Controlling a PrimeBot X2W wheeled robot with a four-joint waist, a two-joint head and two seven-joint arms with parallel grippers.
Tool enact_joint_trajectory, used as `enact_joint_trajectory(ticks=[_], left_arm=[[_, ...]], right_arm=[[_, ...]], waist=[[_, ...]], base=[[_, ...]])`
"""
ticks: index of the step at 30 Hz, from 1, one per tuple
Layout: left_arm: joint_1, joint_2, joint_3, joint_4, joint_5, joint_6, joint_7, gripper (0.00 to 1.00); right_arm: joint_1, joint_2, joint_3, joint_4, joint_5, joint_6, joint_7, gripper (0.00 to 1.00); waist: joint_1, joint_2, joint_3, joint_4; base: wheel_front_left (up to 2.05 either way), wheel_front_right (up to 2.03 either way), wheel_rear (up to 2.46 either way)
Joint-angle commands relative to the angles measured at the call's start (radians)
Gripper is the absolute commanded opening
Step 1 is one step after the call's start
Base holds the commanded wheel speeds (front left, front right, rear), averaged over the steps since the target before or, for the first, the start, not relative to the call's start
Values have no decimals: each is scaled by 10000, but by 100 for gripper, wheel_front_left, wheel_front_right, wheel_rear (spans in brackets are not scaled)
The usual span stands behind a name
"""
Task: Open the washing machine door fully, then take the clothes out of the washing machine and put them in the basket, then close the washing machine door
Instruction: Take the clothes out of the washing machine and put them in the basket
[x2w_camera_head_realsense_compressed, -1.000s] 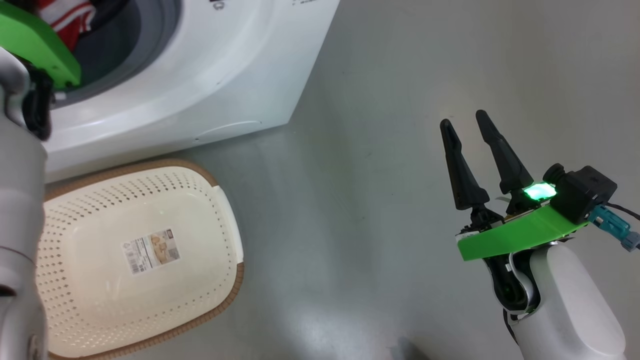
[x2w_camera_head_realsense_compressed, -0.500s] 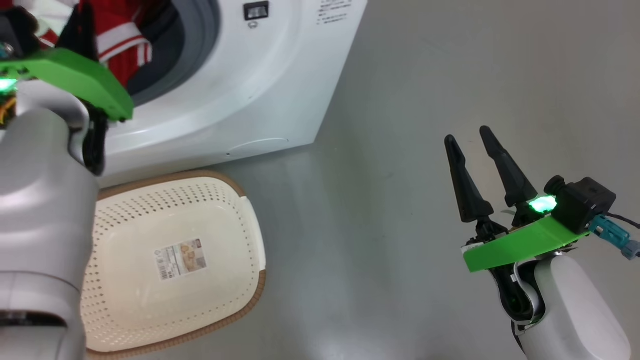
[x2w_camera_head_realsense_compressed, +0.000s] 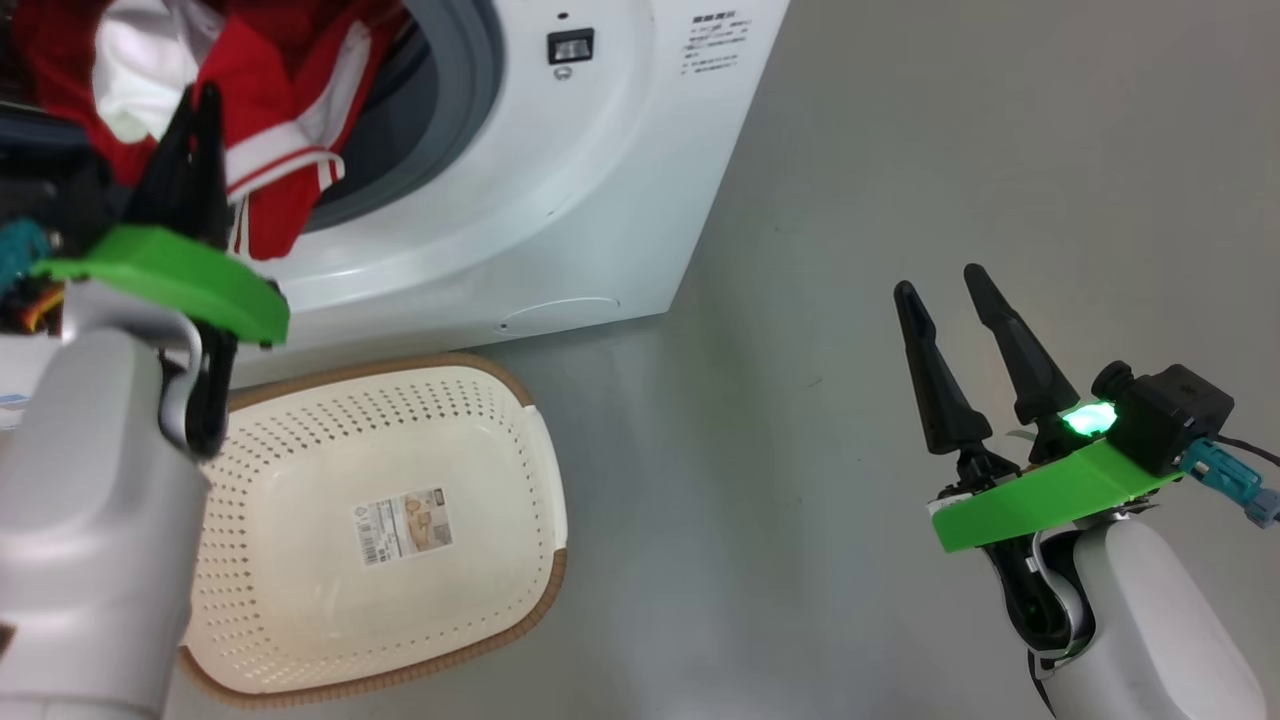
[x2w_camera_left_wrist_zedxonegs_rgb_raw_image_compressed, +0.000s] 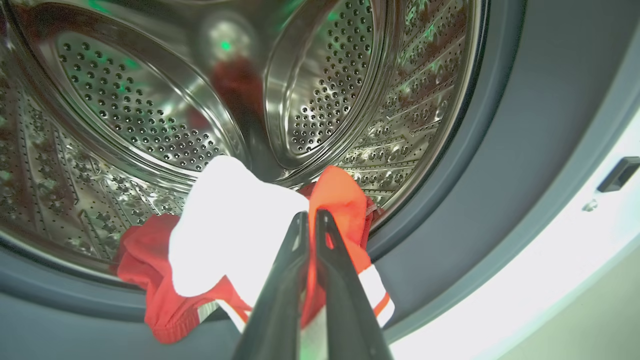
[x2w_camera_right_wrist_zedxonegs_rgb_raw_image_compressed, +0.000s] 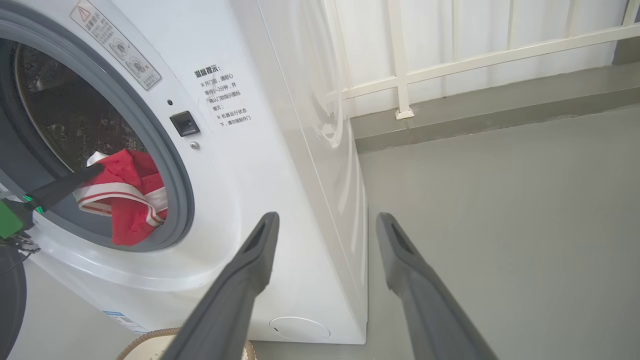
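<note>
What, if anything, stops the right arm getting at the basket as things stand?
Likely nothing, so yes: the right gripper stands open and empty, and only bare floor lies between it and the basket.

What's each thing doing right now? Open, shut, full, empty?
washing machine: mouth open, drum showing.
clothes: pinched, draped over the grey gasket.
basket: upright on floor, empty.
left gripper: jaws shut on the clothes.
right gripper: jaws open, holding nothing.
</note>
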Motion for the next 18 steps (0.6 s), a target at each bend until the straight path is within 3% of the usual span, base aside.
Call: enact_joint_trajectory(ticks=[1, 6, 18], left_arm=[[293, 475, 249, -632, -95, 79, -96, 0], [1701, 753, 370, -2787, -230, 482, 147, 0], [5444, 1506, 812, -8030, -239, 1913, 899, 0]], right_arm=[[328, -40, 136, -214, 27, 16, -48, 100], [346, -58, 121, -224, 38, 16, -48, 100], [305, -37, 194, -251, 116, 16, -48, 100]], waist=[[0, 0, -38, 64], [0, 0, -82, 217], [0, 0, -64, 220]], base=[[0, 0, 0], [0, 0, 0], [0, 0, 0]])
